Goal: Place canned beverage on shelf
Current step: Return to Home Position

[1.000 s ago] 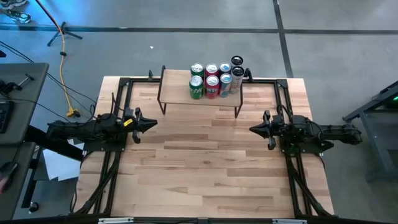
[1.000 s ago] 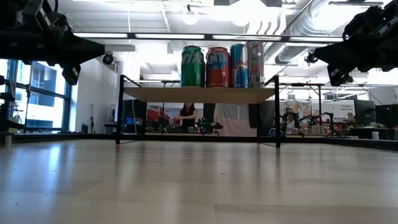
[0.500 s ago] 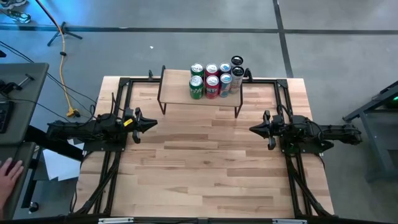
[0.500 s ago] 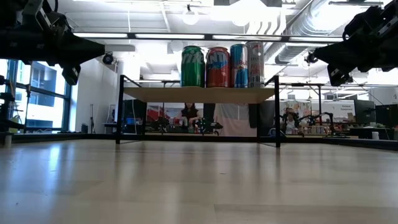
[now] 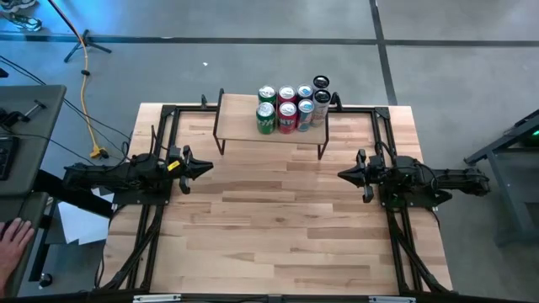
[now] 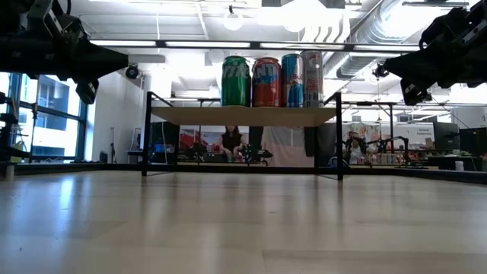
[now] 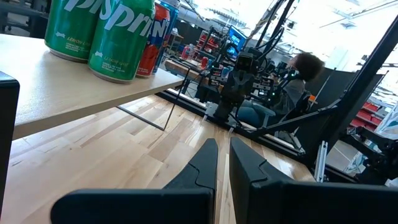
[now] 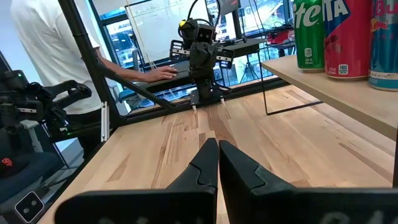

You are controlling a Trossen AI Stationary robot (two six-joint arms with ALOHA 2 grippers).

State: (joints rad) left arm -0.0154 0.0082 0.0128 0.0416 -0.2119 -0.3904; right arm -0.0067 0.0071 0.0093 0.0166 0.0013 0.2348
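The shelf point(image 5: 253, 128), a light-wood board on thin black legs, stands at the table's far middle. Several canned beverages point(image 5: 290, 108) stand upright on its right part, green, red, blue, silver and black; the low view shows them in a row point(image 6: 272, 80) on the board point(image 6: 243, 114). My left gripper point(image 5: 207, 166) hovers level at the table's left, shut and holding nothing. My right gripper point(image 5: 341, 174) hovers level at the table's right, also shut and holding nothing. Both point toward the table's middle, short of the shelf. Each wrist view shows shut fingers point(image 7: 222, 163) point(image 8: 217, 163) and the cans beyond.
Black frame rails point(image 5: 160, 126) run along the table's left and right sides. A person's hand point(image 5: 10, 240) rests off the table at the lower left, and a person in a white shirt point(image 8: 43, 37) stands beyond the left side. Bare wood lies between the grippers.
Both arms have kept still, and the cans and the shelf stand as before. The person's hand beside the table's left has shifted a little.
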